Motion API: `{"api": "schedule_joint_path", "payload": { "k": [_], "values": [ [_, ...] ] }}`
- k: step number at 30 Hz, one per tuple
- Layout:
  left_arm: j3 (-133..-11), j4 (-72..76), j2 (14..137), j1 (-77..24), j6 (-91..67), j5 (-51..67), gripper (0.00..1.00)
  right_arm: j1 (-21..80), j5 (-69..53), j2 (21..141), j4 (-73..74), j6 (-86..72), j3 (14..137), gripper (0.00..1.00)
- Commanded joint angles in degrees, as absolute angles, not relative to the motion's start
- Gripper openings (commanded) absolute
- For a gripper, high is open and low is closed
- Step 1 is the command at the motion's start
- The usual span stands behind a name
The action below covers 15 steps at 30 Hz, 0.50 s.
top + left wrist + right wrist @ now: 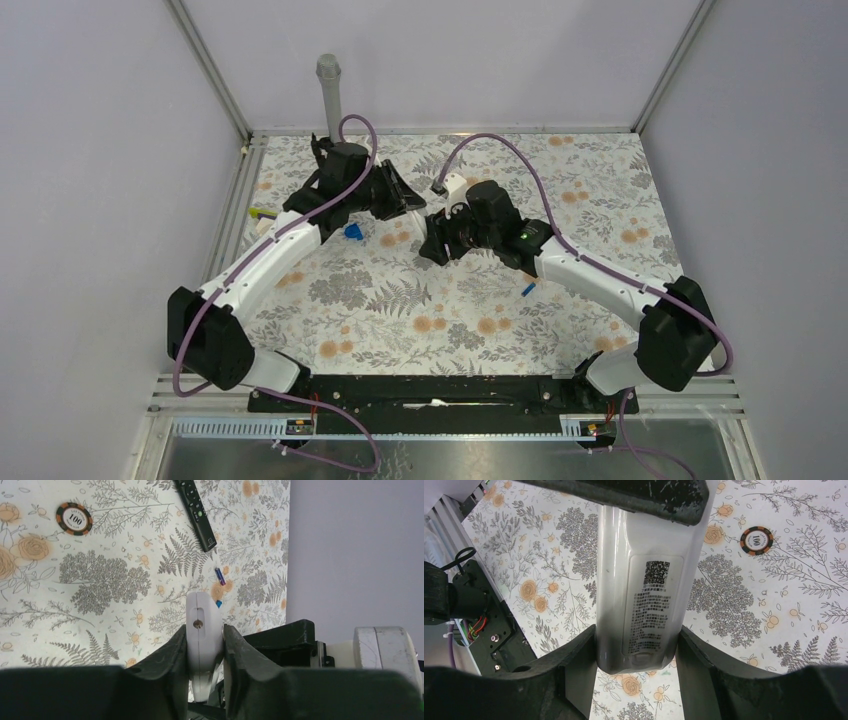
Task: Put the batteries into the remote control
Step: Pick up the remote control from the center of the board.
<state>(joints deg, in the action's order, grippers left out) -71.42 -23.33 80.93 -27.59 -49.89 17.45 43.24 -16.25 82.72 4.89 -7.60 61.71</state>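
White remote (624,555) clamped at opposite ends by right gripper (636,632) and left gripper (205,630). Preparatory step; next, probably, one releases to open its cover and fetch a battery (220,576).

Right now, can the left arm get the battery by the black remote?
Probably not: the left hand is clamped on the white remote, shared with the right hand. The battery lies uncovered.
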Motion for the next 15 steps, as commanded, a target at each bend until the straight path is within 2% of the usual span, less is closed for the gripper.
{"api": "schedule_joint_path", "payload": {
  "k": [1,2,4,7,10,13,15],
  "values": [
    [-71.88,-20.3,82.08,-27.18,-49.53,19.32,0.12,43.7,-18.18,82.32,1.01,-7.25,63.15,0.31],
    [-71.89,-20.29,82.02,-26.89,-49.3,19.25,0.08,43.75,-18.04,82.01,0.86,-7.55,62.78,0.34],
    [-71.98,-20.03,81.92,-26.37,-48.66,19.53,0.0,43.72,-17.81,81.43,0.78,-8.73,62.27,0.47],
    [-70.71,-17.64,81.21,-25.79,-47.25,21.26,0.0,43.75,-17.01,80.55,0.88,-11.39,61.7,0.73],
    [-68.52,-14.28,80.01,-24.93,-45.68,23.2,0.0,43.65,-16.85,78.32,0.92,-14.78,61.25,0.91],
    [-65.18,-9.3,77.98,-23.87,-44.92,24.81,0.0,43.4,-15.0,74.83,0.91,-18.76,60.24,0.99],
    [-62.71,-4.93,76.39,-23.21,-44.99,25.38,0.0,42.98,-14.34,72.16,0.61,-21.15,59.0,1.0]
  ]
}}
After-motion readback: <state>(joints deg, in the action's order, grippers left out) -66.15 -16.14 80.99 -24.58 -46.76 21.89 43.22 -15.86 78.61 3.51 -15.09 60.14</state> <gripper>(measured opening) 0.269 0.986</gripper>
